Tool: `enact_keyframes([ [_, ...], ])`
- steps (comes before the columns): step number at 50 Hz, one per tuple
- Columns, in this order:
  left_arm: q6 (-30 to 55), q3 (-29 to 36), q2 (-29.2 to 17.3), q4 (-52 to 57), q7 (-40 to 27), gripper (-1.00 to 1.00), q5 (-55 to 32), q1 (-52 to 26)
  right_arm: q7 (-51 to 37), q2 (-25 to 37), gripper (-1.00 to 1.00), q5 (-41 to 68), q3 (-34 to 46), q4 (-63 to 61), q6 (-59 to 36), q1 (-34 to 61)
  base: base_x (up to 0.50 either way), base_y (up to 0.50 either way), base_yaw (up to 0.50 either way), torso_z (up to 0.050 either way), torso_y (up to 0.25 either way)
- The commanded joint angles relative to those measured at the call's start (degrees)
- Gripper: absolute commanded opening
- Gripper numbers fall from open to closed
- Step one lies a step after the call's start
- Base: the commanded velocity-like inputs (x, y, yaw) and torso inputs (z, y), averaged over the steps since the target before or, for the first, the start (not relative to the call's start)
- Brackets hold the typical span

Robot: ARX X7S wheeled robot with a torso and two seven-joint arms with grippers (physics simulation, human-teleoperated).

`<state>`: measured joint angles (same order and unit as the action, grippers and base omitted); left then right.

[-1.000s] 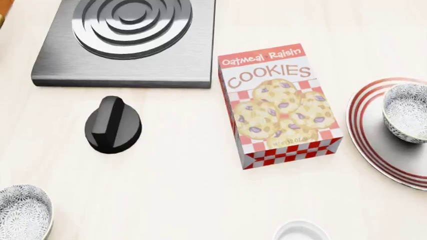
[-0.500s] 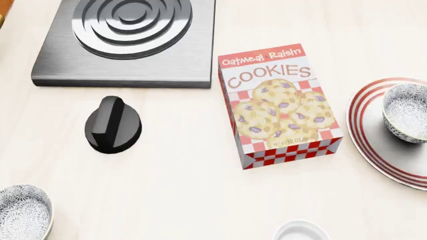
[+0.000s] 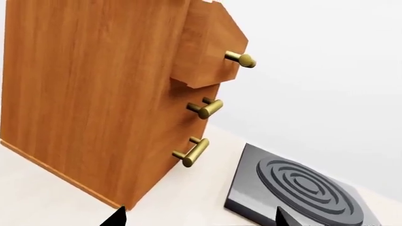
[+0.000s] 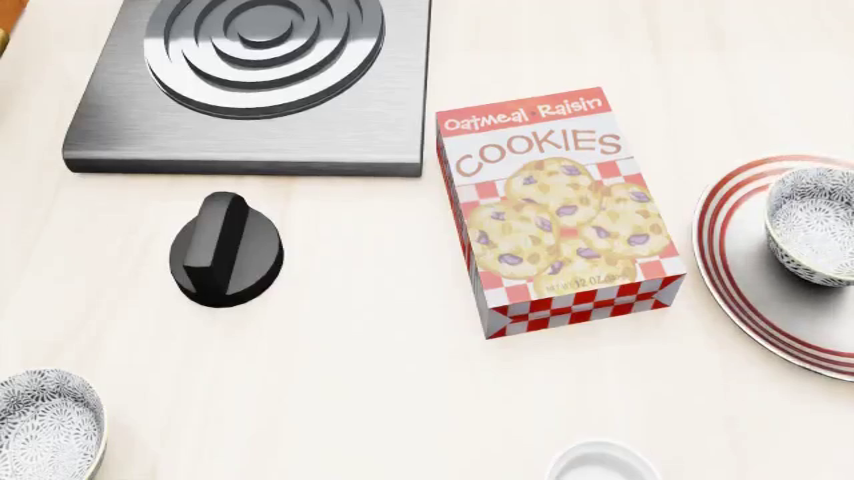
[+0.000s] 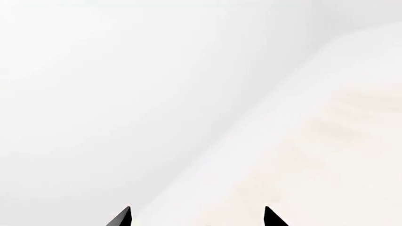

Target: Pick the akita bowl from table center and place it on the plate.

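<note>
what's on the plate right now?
One akita bowl sits on the plate, cut off by the head view's right edge. Its patterned inside looks empty where visible. The plate area under it and beyond the frame edge cannot be seen.

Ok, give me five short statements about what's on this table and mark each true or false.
1. A patterned akita bowl sits on the red-ringed plate. True.
2. The cookie box is touching the plate. False: bare table shows between them.
3. A second patterned bowl sits at the near left edge of the head view. True.
4. The black knob rests on top of the burner plate. False: it lies on the table in front of it.
5. The left end effector grips a bowl. False: its tips are apart with nothing between them.
</note>
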<state>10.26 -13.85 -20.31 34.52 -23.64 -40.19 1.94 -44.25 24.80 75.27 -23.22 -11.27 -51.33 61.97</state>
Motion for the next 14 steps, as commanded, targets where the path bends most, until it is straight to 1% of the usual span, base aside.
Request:
enact_keyframes([
  [1,0.03,1.28,-0.08,0.16,0.06,1.0,0.85,-0.33,-8.27,1.09,1.0,10.37,0.45,-6.92,-5.82,4.15,0.0,0.0,0.0,0.0,0.0],
  [14,-0.21,1.58,-0.17,-0.13,0.07,1.0,0.76,-0.68,-10.84,0.61,1.0,13.47,2.44,-7.86,-6.87,6.7,0.0,0.0,0.0,0.0,0.0],
])
